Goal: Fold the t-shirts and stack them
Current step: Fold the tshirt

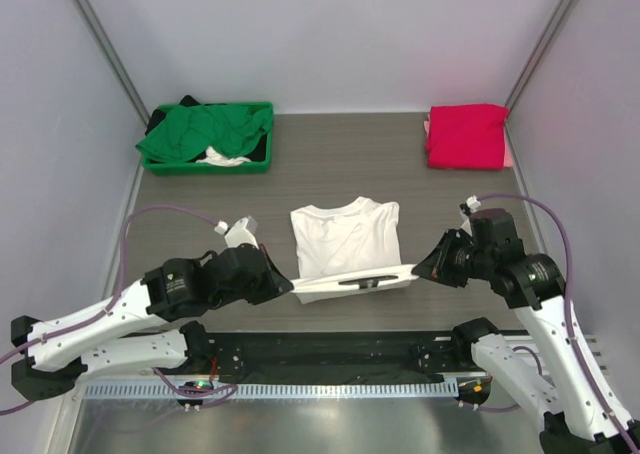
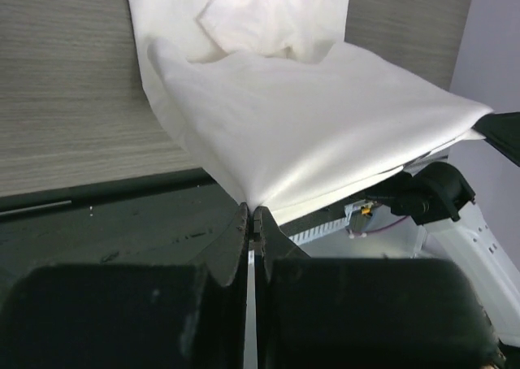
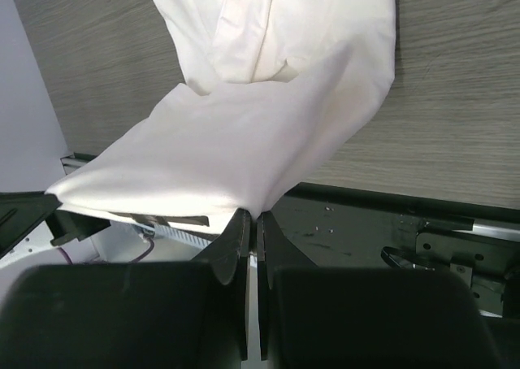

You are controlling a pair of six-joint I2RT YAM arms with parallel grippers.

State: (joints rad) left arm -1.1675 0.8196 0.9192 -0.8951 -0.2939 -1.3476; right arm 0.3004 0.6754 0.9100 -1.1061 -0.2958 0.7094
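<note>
pinched the white t-shirt (image 1: pixel 345 236) at its near corners with left gripper (image 1: pixel 295 287) and right gripper (image 1: pixel 415 271) clamped tight; lifted taut, probably for folding.

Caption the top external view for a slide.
Mid-fold: left gripper and right gripper stretch the white t-shirt by its near edge; folded pink-red t-shirt far right, green bin far left.

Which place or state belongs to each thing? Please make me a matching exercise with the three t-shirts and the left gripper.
Things:
1. white t-shirt
2. pink-red t-shirt
3. green t-shirt
4. left gripper

Places or states:
A. folded, at the far right of the table
B. heaped in the bin, far left
C. shut on a corner of cloth
D. middle of the table, near edge raised

Pairs: 1-D; 2-A; 3-B; 4-C.
</note>
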